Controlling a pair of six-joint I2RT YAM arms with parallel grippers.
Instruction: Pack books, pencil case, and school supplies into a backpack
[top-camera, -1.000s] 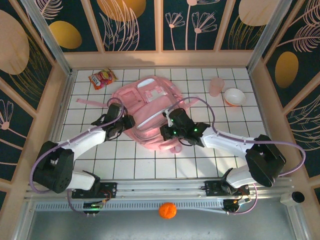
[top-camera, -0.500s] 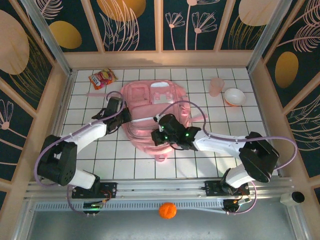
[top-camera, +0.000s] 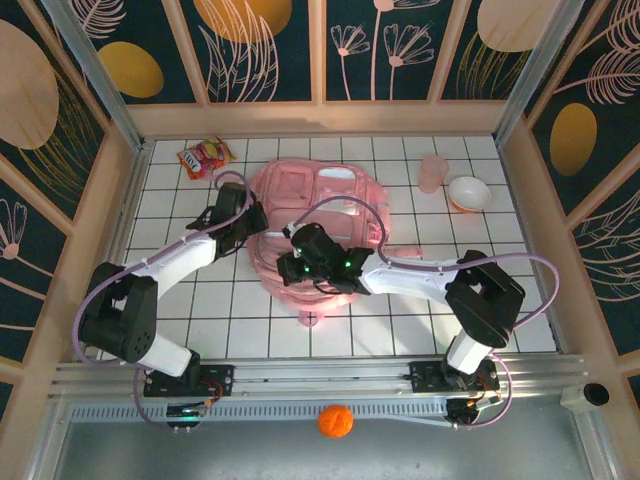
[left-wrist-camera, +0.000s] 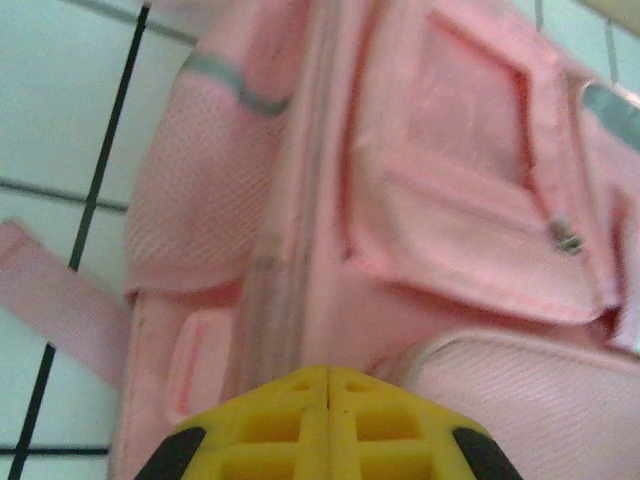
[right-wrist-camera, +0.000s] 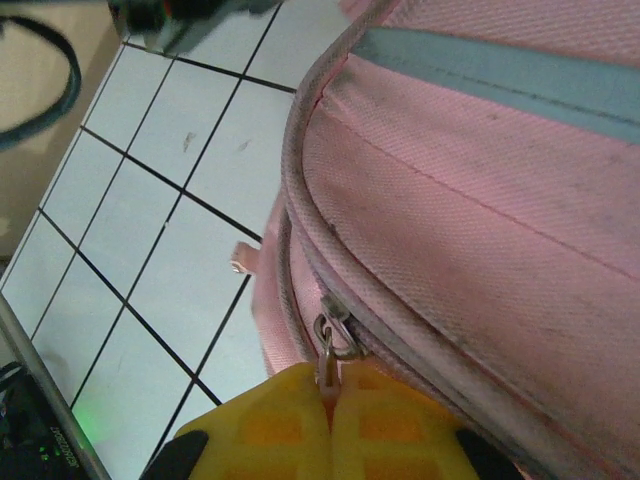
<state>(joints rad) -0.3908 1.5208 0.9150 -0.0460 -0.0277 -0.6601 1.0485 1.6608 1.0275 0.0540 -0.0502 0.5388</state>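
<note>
The pink backpack (top-camera: 335, 200) lies flat in the middle of the tiled table. My left gripper (top-camera: 257, 222) is at its left side; in the left wrist view the yellow fingers (left-wrist-camera: 300, 420) meet in a shut line, tips above the backpack's (left-wrist-camera: 450, 200) side fabric, nothing visible between them. My right gripper (top-camera: 288, 268) is at the backpack's near left edge. It (right-wrist-camera: 328, 388) is shut on the metal zipper pull (right-wrist-camera: 327, 350) of the main zip along the backpack's (right-wrist-camera: 480, 200) rim. The books, pencil case and school supplies are out of view.
A red-orange snack bag (top-camera: 203, 157) lies at the far left. A pink cup (top-camera: 433, 172) and a white bowl (top-camera: 468, 193) stand at the far right. A loose pink strap (left-wrist-camera: 60, 300) trails left of the backpack. Wooden walls ring the table.
My right gripper has travelled left along the backpack's near edge, pulling the zipper pull with it. The backpack has turned and shifted. My left gripper moved slightly farther and closed.
</note>
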